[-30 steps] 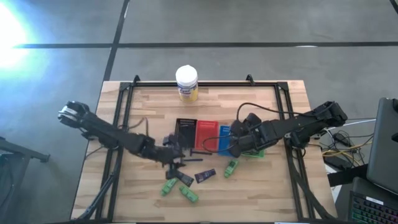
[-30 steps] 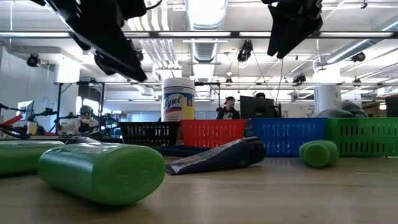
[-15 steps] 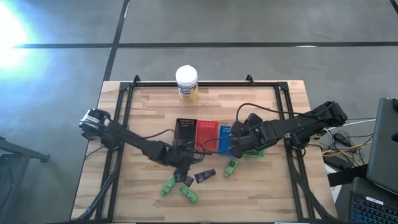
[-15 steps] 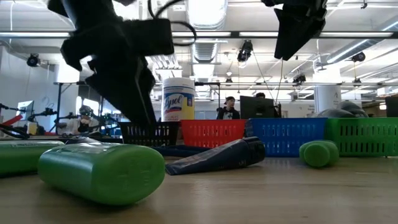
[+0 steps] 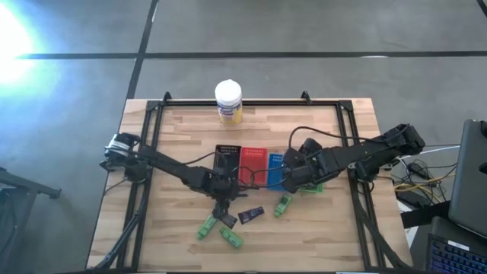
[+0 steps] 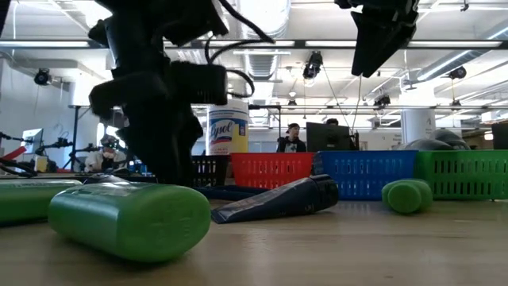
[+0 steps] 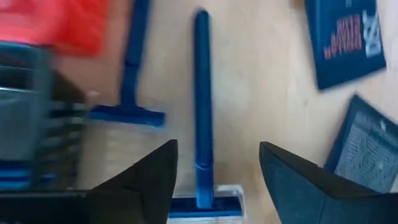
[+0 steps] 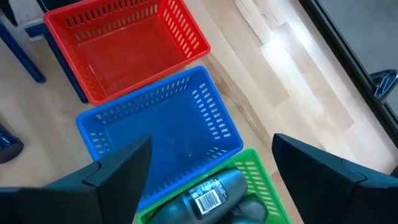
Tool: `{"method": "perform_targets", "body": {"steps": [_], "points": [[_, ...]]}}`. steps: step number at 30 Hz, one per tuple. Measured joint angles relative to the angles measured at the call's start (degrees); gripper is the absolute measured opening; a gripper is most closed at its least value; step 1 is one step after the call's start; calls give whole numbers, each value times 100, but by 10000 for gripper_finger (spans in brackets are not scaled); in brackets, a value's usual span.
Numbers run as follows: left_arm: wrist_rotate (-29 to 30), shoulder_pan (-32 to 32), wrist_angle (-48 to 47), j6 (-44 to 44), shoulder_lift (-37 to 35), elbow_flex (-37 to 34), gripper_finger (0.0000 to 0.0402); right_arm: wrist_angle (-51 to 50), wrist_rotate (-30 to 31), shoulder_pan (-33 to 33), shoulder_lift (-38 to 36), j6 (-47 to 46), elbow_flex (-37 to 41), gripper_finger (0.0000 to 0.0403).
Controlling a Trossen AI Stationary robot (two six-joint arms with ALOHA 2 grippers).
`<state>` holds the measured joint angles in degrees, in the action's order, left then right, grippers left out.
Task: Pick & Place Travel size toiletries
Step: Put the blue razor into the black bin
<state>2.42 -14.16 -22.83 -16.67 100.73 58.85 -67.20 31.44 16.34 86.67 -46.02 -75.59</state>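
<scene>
Where the table's near edge runs, bare wood (image 5: 319, 243) lies open to the right of the scattered toiletries, and more stands free along the far side around the yellow jar (image 5: 228, 103). Nearest that edge lie two green tubes (image 5: 231, 237), one beside the other, with a third green tube (image 5: 282, 205) off to their right; in the low view a green tube (image 6: 131, 220) fills the foreground. Just beyond them rest the navy packets (image 5: 250, 215), flat on the wood and close together.

Over that cluster hangs the left gripper (image 5: 223, 204), pointing down, its fingers (image 7: 142, 183) spread apart with nothing between them. A blue razor (image 7: 201, 118) lies on the wood directly in the gap, its handle running away from the jaws; a second blue razor (image 7: 132, 74) lies just beside it, near the trays, and two navy packets (image 7: 343, 37) lie off to the other side.

Farther on sits the row of trays, black tray (image 5: 227, 158), red tray (image 5: 253, 160), blue tray (image 5: 275, 164) and green tray (image 5: 313, 186), touching side to side. Above the blue and green trays hovers the right gripper (image 5: 288, 180), fingers (image 8: 118, 174) wide apart and empty; a grey bottle (image 8: 208, 196) lies in the green tray below it.
</scene>
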Motion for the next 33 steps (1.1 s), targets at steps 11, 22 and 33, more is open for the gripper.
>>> {"method": "perform_targets", "body": {"steps": [11,22,33], "points": [[124,-4,-30,260,136,7,184,7,7,-4,0,-3,0,346],[241,-104,-313,352,-47,58,31,9,175,-46,0,-3,0,340],[801,-319,-1155,-2320,-1389,334,32,6,186,-50,0,-121,2,299]]}}
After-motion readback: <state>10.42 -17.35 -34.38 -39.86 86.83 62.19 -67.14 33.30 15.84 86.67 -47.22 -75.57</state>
